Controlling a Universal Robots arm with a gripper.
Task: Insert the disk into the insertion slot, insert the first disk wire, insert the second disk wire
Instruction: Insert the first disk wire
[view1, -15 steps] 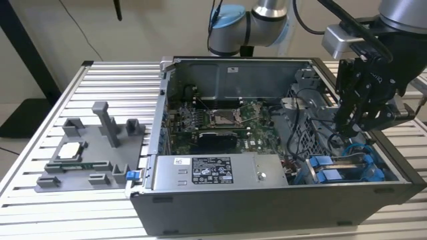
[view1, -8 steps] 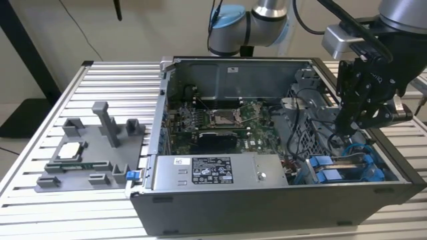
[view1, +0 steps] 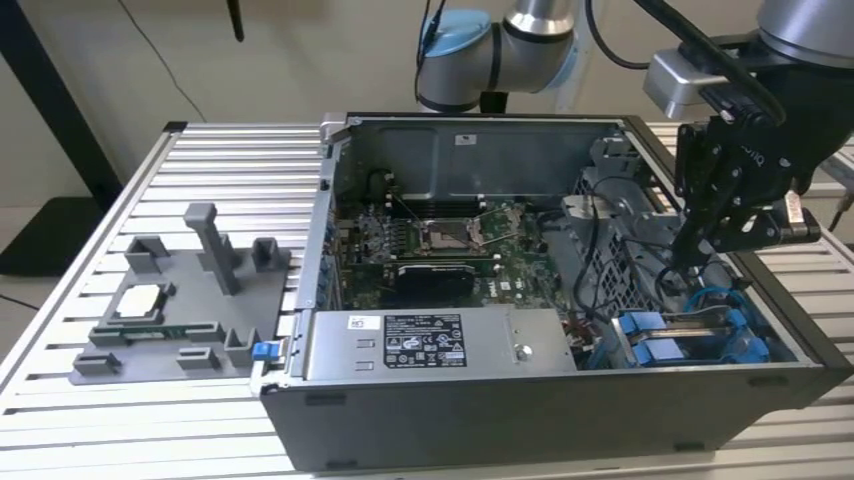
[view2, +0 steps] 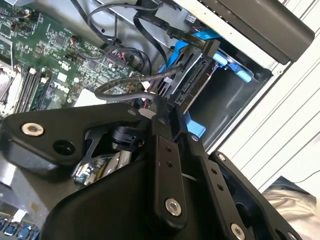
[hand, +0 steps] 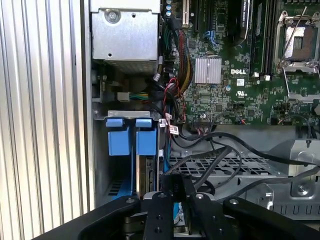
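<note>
In the exterior view the disk (view1: 641, 326) sits pushed into the case (view1: 534, 410) at its 4 o'clock corner, the gripper (view1: 694, 258) just above it, jaws narrow and pinching a black wire (hand: 175, 184) plug, the motherboard (view1: 441, 240) farther back at 10 o'clock.

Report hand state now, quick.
Hand: closed, holding a black plastic wire connector.
</note>
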